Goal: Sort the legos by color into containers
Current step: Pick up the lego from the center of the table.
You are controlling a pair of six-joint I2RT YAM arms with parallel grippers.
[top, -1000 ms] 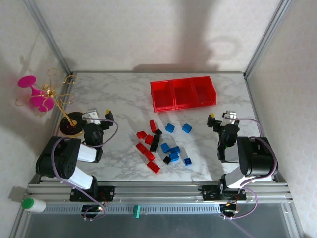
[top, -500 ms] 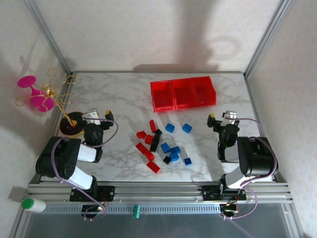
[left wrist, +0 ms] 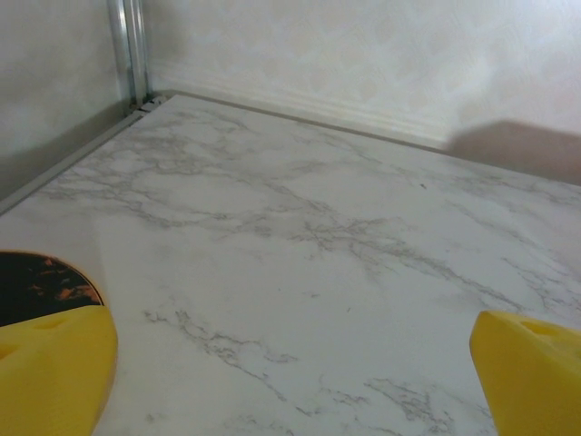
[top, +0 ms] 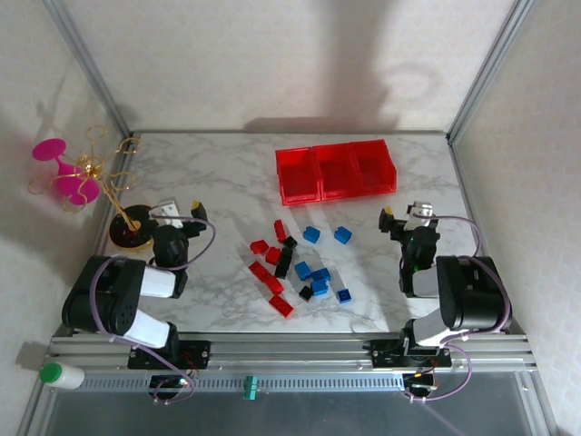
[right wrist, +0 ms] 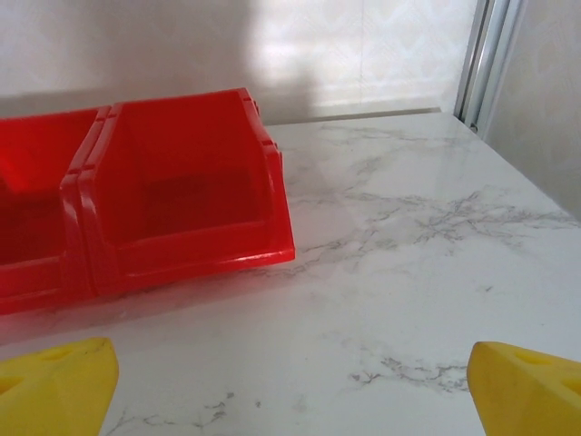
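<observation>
We're seeing the legos [top: 295,265] lying loose on the counter [top: 218,182], between left jaws and right jaws, touching neither. The containers [top: 320,174] are sitting just ahead-left of right jaws. Both are standing wide apart, gripping nothing.

left gripper [left wrist: 290,381]: bare marble table [left wrist: 300,227] ahead, open as far as the back wall [left wrist: 363,54]; black disc base [left wrist: 36,286] just beside its left finger.
right gripper [right wrist: 290,381]: containers [right wrist: 182,200] near, ahead-left; free marble ahead-right up to the corner post [right wrist: 486,54].
legos [top: 295,263] scattered between both.
</observation>
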